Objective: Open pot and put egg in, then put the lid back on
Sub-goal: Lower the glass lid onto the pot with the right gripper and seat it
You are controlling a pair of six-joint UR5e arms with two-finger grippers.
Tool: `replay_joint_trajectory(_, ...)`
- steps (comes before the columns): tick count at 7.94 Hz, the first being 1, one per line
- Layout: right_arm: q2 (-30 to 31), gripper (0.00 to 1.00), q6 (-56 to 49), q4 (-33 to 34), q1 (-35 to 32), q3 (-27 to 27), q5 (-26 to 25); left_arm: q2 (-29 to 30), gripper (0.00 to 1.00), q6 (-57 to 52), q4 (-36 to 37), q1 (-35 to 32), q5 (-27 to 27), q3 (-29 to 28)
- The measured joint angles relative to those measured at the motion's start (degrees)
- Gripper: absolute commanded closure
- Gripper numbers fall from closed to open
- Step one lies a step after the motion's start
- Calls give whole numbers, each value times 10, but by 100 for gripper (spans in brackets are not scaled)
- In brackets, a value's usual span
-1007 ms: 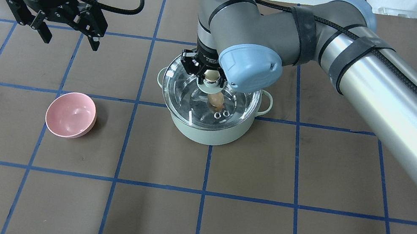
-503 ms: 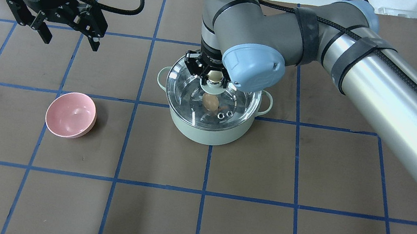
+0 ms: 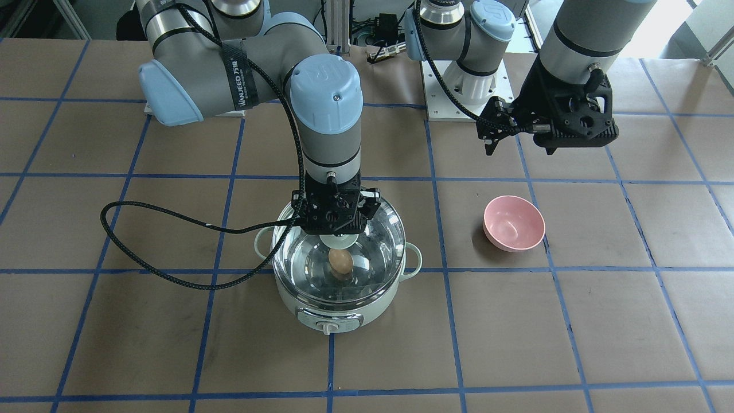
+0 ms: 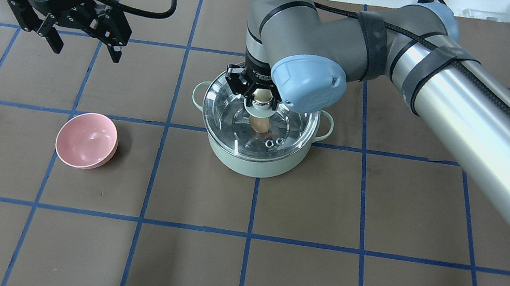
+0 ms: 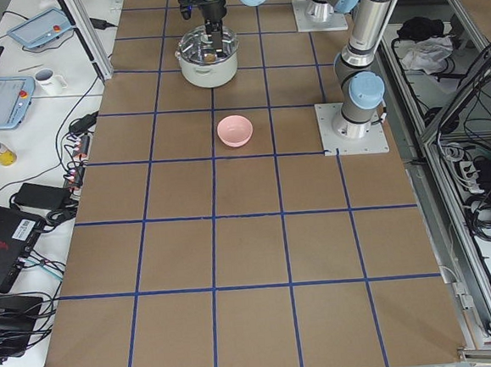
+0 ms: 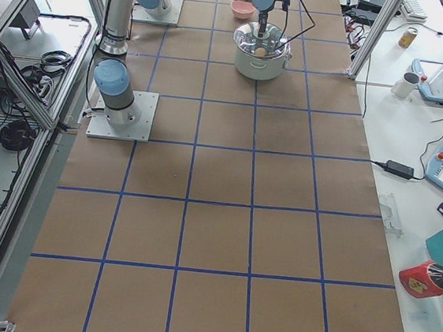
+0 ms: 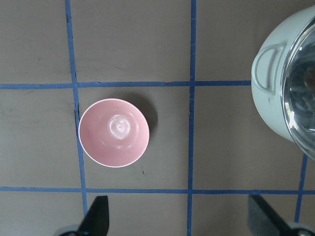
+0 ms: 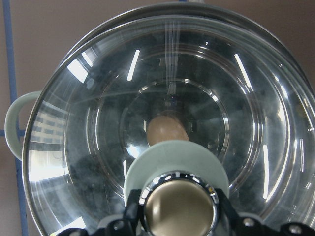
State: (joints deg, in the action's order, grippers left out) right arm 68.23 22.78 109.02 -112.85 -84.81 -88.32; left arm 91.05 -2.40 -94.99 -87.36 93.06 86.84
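Note:
The mint-green pot [image 4: 251, 163] stands mid-table, its dial facing the front view [image 3: 328, 327]. The glass lid [image 4: 288, 133] sits over the pot's rim. My right gripper [image 4: 260, 95] is shut on the lid's beige knob [image 8: 178, 209], straight above the pot. The tan-brown egg [image 4: 258, 123] lies on the pot's steel floor, seen through the glass in the front view [image 3: 340, 261] and the right wrist view [image 8: 167, 130]. My left gripper [image 4: 86, 51] is open and empty, held above the table far to the pot's left.
A pink bowl [image 4: 87, 140] stands empty on the table left of the pot, below my left gripper [image 7: 179, 219] in the left wrist view. The pot's side handle [image 7: 268, 73] shows at that view's right edge. A black cable loops beside the pot [image 3: 149, 229].
My right gripper has shifted the lid slightly to the right and lowered it, so it now sits centred over the pot's rim. The left arm has not moved.

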Motion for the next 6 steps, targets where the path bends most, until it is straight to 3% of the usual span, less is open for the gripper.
replay_joint_trajectory(6,-6,100,-3,20,0,2,-1,-2,0,-1,-1,0,-4,0)
